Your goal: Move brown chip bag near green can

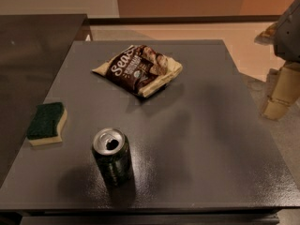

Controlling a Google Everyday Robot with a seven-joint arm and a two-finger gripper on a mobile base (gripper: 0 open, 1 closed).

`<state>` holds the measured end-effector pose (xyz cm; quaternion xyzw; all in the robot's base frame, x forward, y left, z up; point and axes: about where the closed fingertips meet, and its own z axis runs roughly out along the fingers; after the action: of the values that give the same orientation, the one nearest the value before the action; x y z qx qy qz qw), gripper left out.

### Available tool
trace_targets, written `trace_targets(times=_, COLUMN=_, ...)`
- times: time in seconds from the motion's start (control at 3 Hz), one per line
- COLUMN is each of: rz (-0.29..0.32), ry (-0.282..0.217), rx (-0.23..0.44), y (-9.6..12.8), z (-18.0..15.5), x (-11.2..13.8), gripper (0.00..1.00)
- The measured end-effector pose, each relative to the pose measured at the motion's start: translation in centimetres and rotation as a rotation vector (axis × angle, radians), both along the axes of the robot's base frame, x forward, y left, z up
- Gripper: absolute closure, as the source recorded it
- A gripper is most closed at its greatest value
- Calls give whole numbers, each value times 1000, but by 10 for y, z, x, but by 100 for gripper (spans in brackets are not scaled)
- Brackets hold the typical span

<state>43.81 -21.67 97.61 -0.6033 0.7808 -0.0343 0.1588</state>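
Note:
The brown chip bag (139,68) lies flat on the far middle of the grey table (211,139), with white lettering facing up. The green can (112,157) stands upright near the front left, its silver top open. The bag is well apart from the can, farther back and slightly to the right. My gripper (281,95) hangs at the right edge of the view, beyond the table's right side, far from both things and holding nothing that I can see.
A green-and-yellow sponge (46,123) lies near the table's left edge, left of the can. A dark counter (33,46) adjoins the table on the left. The floor shows beyond the table's far and right edges.

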Motion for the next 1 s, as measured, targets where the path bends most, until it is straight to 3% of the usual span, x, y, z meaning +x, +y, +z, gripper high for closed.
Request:
trace_targets(times=0.33, rz=0, ry=-1, rx=0, y=0, z=0, x=0, gripper=0)
trace_targets(times=1.0, rz=61, ry=-41, rx=107, y=52, z=-2, x=33, gripper=0)
